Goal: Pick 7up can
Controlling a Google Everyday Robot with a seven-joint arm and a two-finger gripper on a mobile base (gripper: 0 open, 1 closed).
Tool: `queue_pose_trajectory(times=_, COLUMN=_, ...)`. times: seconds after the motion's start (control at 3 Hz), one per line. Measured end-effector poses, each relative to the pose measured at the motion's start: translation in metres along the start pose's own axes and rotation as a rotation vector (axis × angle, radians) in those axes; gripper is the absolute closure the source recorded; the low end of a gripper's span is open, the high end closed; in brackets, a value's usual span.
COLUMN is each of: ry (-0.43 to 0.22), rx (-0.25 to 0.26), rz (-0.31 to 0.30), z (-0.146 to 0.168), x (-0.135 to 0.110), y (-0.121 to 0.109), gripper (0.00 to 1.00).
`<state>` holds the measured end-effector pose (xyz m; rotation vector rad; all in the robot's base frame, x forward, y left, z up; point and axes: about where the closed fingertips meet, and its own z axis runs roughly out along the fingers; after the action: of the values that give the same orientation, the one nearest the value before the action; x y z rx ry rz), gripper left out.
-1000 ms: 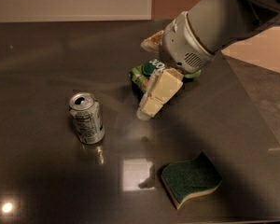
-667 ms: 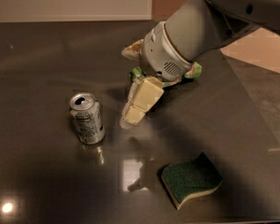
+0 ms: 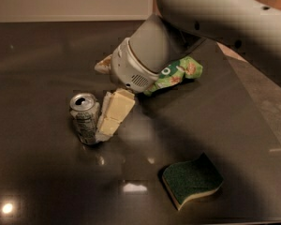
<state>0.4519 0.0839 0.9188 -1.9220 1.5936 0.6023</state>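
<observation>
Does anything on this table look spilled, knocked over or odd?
Nothing stands out. The 7up can stands upright with no spill around it, and the gripper is close beside it. The green snack bag lies crumpled, partly hidden behind the arm. The sponge lies flat.

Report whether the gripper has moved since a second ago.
Yes. The gripper has swung leftward in view, ending right beside the 7up can, which stayed put.

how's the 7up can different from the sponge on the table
The 7up can stands upright, a silver cylinder; the sponge lies flat, green-topped with a wavy outline. The can sits left, with the gripper close beside it; the sponge lies front right, away from the gripper. Both rest on the dark table.
</observation>
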Motion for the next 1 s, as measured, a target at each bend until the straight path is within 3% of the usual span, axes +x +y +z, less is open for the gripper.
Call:
queue_pose_trajectory(times=0.67, ry=0.015, rx=-0.082, rz=-0.016, z=0.037, x=0.0, y=-0.002, gripper=0.0)
queue_pose_trajectory(times=1.0, ry=0.002, rx=-0.111, rz=-0.024, z=0.041, x=-0.003, y=-0.002, gripper=0.18)
